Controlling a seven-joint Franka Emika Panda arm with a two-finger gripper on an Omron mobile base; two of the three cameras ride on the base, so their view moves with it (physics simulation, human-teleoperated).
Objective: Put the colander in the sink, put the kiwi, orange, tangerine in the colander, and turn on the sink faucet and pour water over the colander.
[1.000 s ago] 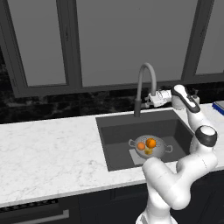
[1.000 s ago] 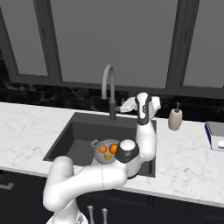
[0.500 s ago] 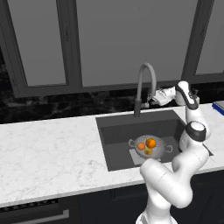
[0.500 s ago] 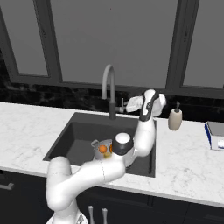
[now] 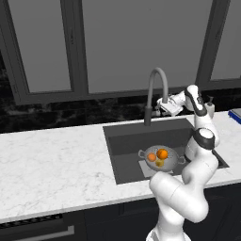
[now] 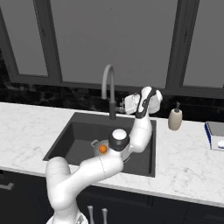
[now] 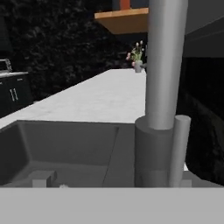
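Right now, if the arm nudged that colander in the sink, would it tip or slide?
Probably slide rather than tip: the colander sits wide and low on the sink floor. The oranges inside would likely roll.

The silver colander (image 5: 161,159) sits upright on the floor of the dark grey sink (image 5: 127,153), holding two orange fruits and a kiwi (image 5: 160,163). The grey gooseneck sink faucet (image 5: 155,92) stands behind the basin.

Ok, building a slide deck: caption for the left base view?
Open gripper beside the faucet, above the sink holding the colander of fruit; no water running.
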